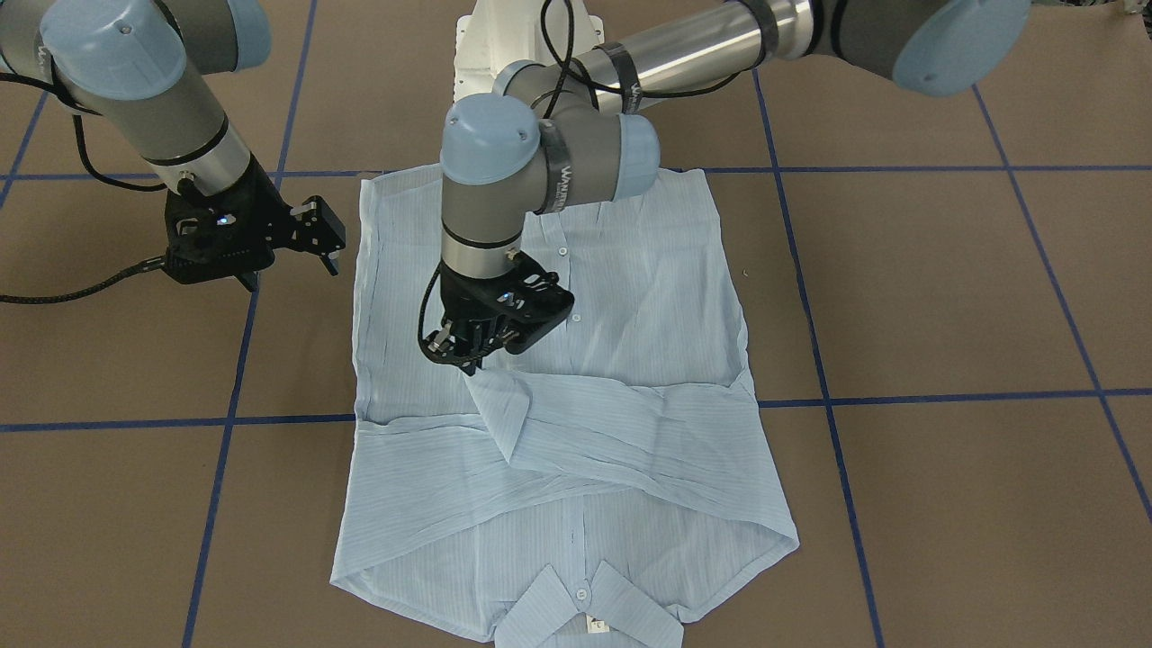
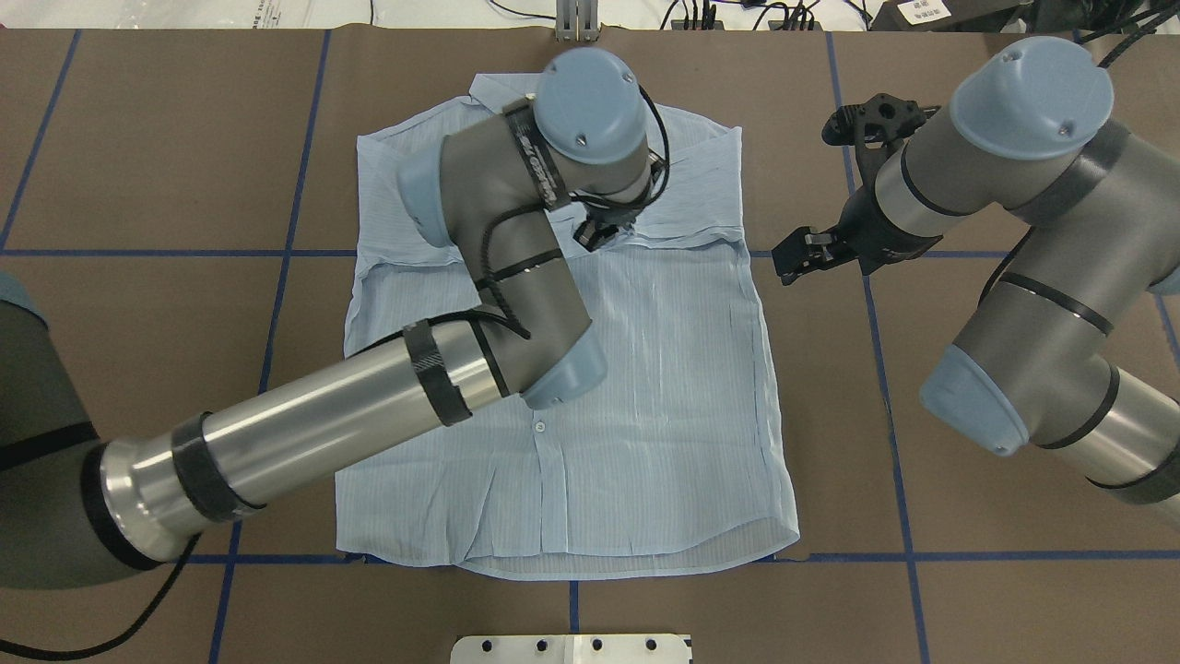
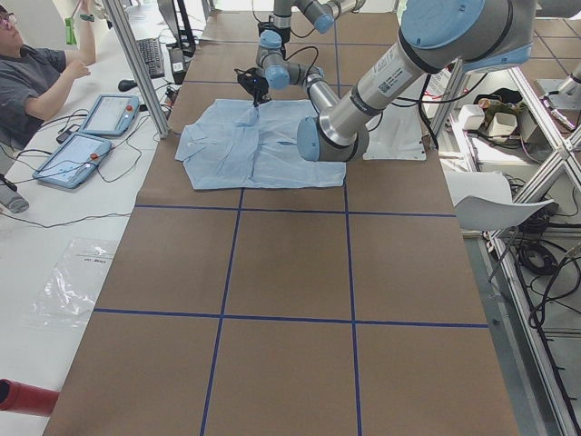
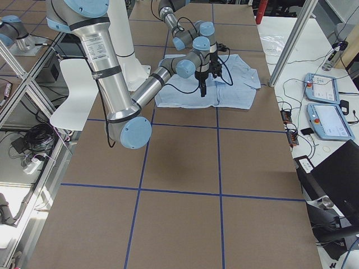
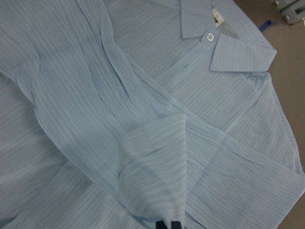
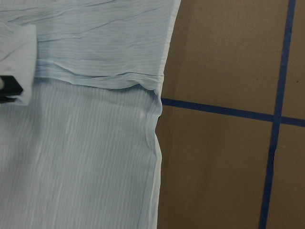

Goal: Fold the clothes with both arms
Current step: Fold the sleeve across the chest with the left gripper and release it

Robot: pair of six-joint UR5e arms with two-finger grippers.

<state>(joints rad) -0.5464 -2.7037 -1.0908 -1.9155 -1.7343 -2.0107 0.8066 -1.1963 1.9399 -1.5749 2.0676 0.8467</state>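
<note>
Overhead exterior gives us the shirt (image 2: pixel 645 397) lying flat and buttons up on the brown desk (image 2: pixel 138 138), near the desk's centre. In that view its collar (image 1: pixel 621 598) points to 12 o'clock and its hem to 6 o'clock. We see the sleeves folded across the chest. The left arm reaches over the shirt from 8 o'clock. Its left fingers (image 1: pixel 470 363) are pinched narrow on a sleeve cuff (image 1: pixel 499 409) above the chest, and the cuff's end rises off the cloth below. The right fingers (image 1: pixel 293 275) are spread wide and hold nothing. They hang over bare desk just beside the shirt's 3 o'clock edge, level with the folded sleeves and apart from the cloth.
</note>
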